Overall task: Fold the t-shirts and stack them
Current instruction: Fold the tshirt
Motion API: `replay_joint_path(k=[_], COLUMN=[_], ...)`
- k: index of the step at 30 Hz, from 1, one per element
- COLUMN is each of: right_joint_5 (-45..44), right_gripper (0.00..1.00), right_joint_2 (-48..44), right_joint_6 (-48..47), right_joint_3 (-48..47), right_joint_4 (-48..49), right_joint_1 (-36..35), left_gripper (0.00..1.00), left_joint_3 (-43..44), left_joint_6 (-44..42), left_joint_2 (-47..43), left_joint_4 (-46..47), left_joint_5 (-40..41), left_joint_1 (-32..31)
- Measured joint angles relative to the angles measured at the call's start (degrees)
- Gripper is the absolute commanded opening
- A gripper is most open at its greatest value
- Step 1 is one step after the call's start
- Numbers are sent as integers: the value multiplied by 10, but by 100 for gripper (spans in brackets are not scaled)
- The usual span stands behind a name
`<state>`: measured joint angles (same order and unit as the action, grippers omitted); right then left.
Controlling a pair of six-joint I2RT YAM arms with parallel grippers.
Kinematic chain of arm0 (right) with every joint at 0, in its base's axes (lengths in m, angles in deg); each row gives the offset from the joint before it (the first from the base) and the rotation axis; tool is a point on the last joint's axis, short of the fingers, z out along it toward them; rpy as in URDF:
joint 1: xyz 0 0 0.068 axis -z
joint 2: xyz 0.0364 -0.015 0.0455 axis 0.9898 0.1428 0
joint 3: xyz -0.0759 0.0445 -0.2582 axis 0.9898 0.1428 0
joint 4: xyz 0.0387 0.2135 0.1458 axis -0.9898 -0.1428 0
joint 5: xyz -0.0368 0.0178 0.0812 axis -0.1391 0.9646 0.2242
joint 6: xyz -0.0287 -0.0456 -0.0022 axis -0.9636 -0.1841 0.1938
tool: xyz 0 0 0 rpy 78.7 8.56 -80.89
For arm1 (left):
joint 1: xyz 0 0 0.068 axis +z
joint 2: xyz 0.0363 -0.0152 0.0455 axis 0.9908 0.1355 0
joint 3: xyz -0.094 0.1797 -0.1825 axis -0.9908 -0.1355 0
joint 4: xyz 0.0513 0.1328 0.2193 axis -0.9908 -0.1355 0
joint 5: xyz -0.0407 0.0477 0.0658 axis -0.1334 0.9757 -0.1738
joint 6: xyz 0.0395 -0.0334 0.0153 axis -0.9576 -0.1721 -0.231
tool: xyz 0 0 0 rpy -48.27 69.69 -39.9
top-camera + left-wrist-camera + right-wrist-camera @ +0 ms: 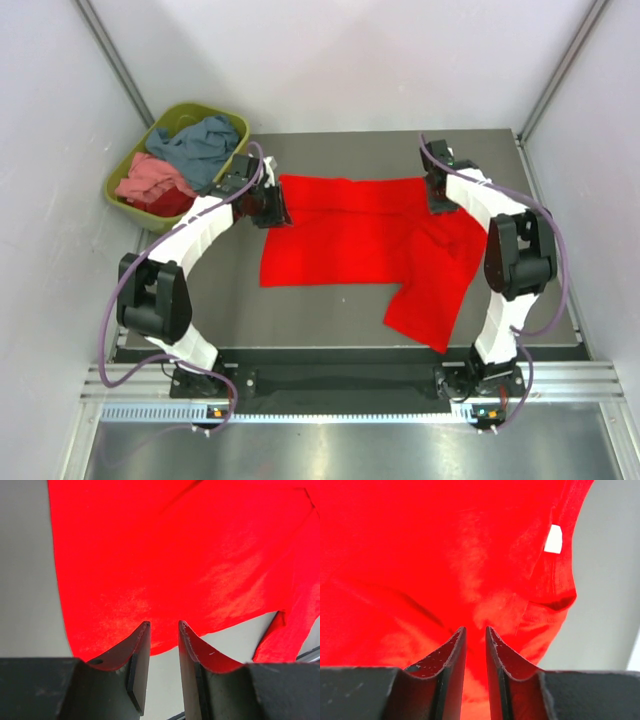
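Dark tabletop (pixel 330 325) between pale walls. Nearest, red t-shirt (pixel 360 245) spread mid-frame, one part trailing lower right; soft, light, floppy, best pinched at far corners. Left gripper (pixel 164 630) and right gripper (pixel 475 632): jaws narrow, empty above the cloth. Upper left, tub (pixel 228 122) of other shirts (pixel 205 145).

a bright red shirt (pixel 360 245) lies spread and rumpled mid-table, while blue-grey (pixel 203 147), pink (pixel 150 178) and dark red (pixel 172 202) shirts sit heaped far left.
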<state>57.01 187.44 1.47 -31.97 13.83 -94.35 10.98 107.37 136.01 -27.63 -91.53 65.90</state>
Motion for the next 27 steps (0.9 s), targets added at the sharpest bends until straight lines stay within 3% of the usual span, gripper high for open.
replay_joint_path(k=[4, 11, 27], right_joint_5=[-9, 61, 81], right_gripper=[15, 11, 10], right_joint_2=[-24, -83, -17], right_joint_6=[-7, -19, -20], right_joint_3=[2, 71, 85], right_joint_4=[-14, -9, -9], right_joint_1=[-30, -52, -46], left_gripper=[34, 34, 34], left_joint_3=[-2, -3, -3], left_joint_6=[0, 0, 0], left_joint_2=[-5, -11, -12], left_joint_4=[0, 0, 0], left_joint_5=[0, -1, -3], left_joint_1=[0, 0, 0])
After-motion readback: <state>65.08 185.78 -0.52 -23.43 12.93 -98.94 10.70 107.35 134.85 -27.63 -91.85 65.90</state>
